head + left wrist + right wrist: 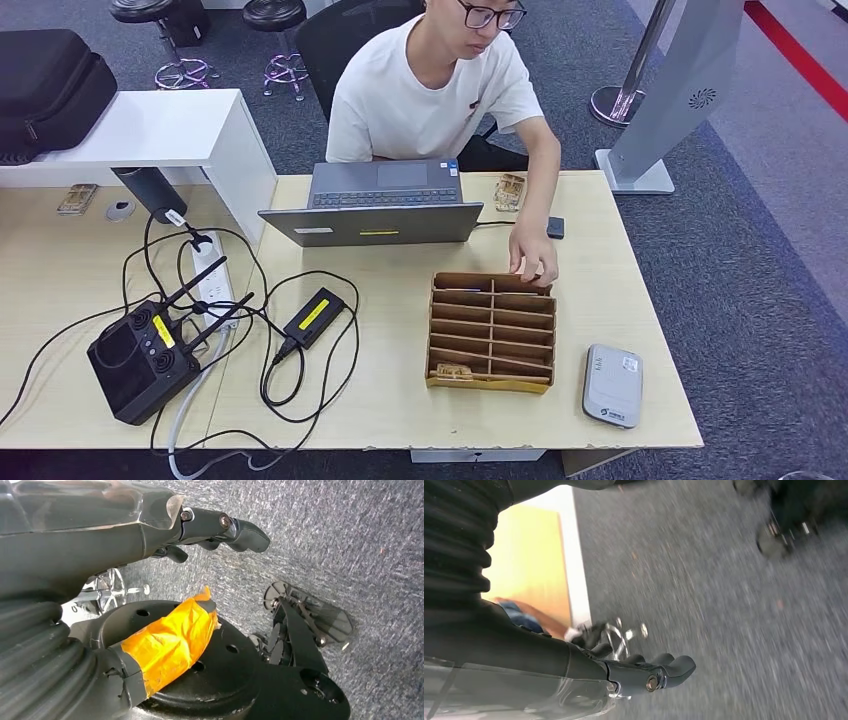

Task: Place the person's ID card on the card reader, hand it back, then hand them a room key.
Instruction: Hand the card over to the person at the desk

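A grey card reader (611,385) lies flat near the table's front right corner. To its left stands a wooden slotted box (491,332), with a key card (452,372) in its front row. A person in a white shirt (430,90) sits across the table, and the person's hand (533,262) rests at the box's far edge. I cannot make out a card in that hand. My left hand (150,525) hangs over the grey carpet, fingers (240,530) stretched out and holding nothing. My right hand (589,670) also hangs over the carpet, fingers apart and holding nothing.
A grey laptop (385,205) stands open at the table's far middle, with a small wooden item (509,191) and a black object (555,227) beside it. A black router (140,355), power strip (208,270) and cables cover the left side. A white shelf (150,130) stands at the back left.
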